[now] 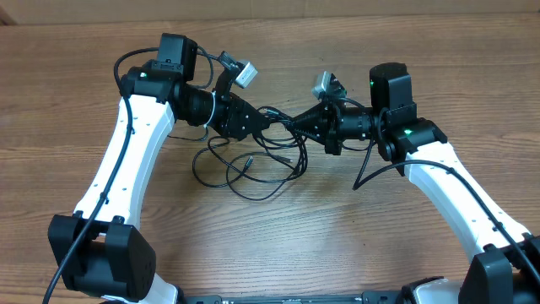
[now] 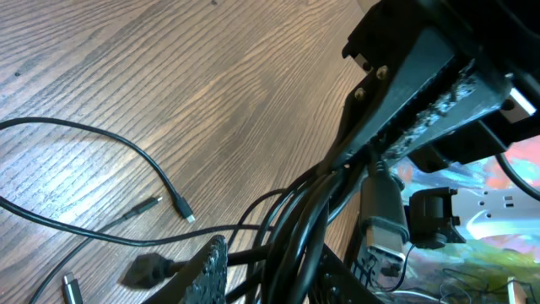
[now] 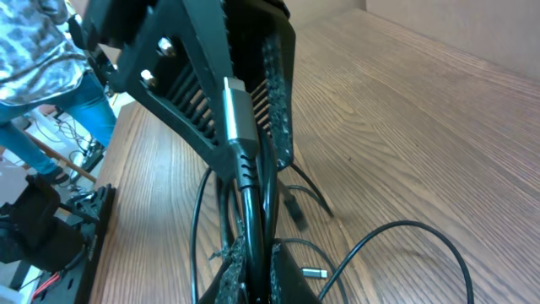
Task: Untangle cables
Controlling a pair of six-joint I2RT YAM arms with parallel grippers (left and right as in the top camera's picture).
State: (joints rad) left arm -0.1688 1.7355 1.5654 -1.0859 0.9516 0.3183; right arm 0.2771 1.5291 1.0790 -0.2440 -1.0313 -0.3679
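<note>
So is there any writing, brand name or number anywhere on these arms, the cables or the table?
None can be read: no word, brand, number or sign shows on the arms, cables or table.
The silvery plug looks unmarked.
Background clutter in the wrist views is too blurred to read.

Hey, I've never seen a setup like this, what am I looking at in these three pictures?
Two white robot arms work at a wooden table. The overhead picture looks down on both; the other two come from cameras on each wrist. Thin black cables lie tangled on the table between the arms. The right gripper is shut, a cable with a silvery plug at its fingertips. The left gripper meets it from the other side, a bunch of cables between its jaws; whether it grips them, I cannot tell.
</note>
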